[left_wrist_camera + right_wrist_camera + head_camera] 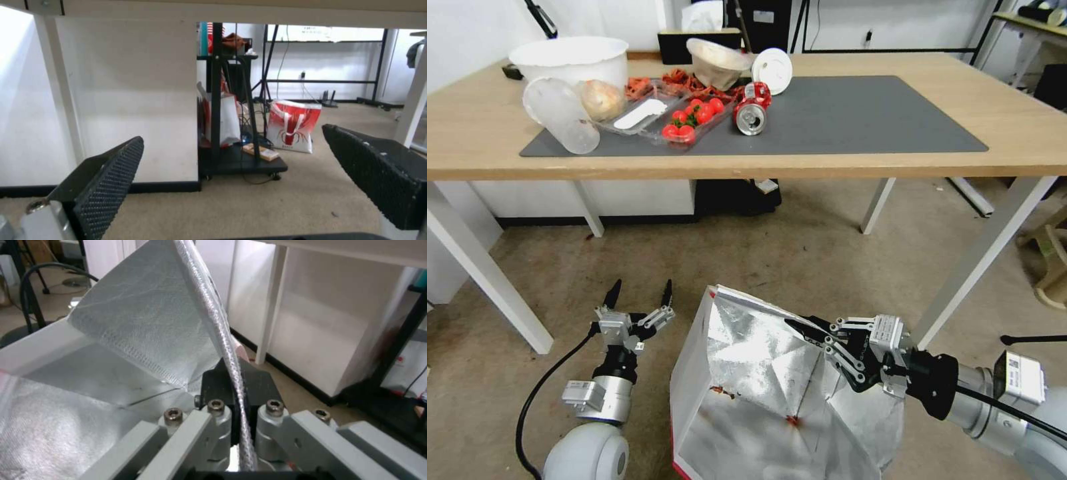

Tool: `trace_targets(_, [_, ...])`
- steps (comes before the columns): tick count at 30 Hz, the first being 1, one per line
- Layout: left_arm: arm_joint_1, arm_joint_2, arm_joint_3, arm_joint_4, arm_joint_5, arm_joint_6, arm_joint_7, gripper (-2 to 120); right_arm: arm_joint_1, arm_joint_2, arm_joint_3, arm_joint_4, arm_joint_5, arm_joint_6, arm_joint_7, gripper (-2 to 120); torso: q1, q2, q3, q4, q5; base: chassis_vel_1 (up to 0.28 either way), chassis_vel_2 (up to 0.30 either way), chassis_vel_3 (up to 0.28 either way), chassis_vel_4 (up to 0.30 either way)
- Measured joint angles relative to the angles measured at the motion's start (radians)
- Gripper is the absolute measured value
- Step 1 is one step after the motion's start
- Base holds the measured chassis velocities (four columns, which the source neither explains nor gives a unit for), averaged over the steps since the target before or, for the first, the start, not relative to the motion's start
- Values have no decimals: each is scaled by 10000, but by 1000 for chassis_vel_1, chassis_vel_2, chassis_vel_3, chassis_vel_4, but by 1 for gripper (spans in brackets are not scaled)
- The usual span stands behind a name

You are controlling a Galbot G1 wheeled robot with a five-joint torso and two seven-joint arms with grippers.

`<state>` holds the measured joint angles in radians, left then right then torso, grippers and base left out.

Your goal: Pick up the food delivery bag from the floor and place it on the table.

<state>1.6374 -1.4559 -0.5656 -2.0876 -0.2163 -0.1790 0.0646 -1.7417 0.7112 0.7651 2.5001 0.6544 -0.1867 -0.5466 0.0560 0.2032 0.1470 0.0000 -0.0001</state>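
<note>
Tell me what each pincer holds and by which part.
Right pincer is shut on the bag, pinching the rim of its open top. Left pincer is open, holding nothing.

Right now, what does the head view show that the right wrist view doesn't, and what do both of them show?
Head view only: the table top with its grey mat, tomatoes and a can, plus the left tool open beside the bag. Right wrist view only: the bag's edge clamped between the right tool's fingers, seen close up. Both: the delivery bag with its silver lining, the right tool gripping its rim, and the floor.
</note>
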Motion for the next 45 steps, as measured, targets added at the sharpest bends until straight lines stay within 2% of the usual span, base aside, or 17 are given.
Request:
trace_targets(4, [14, -5, -3, -18, 0, 1, 0, 100, 11, -74, 42, 0, 184, 11, -31, 0, 13, 65, 52, 0, 1, 0, 0, 0, 0])
trace_targets(6, [55, -12, -29, -65, 0, 2, 1, 100, 32, -228, 196, 0, 515, 15, -62, 0, 52, 238, 186, 0, 1, 0, 0, 0, 0])
trace_targets(24, [153, -29, -117, -134, -9, -46, 13, 100, 234, -826, 417, -220, 1598, -44, -201, 0, 251, 943, 697, 0, 0, 0, 0, 0, 0])
trace_targets(39, [-9, -44, -89, 23, 16, -39, 16, 100, 550, -1006, 436, -498, 2436, -257, -298, 0, 420, 1513, 1101, 0, 1, 0, 0, 0, 0])
trace_targets(45, [-128, -31, -215, 94, 98, 114, -294, 100, 778, -978, 334, -677, 2443, -294, -369, 0, 528, 1819, 1297, 5, 0, 0, 0, 0, 0])
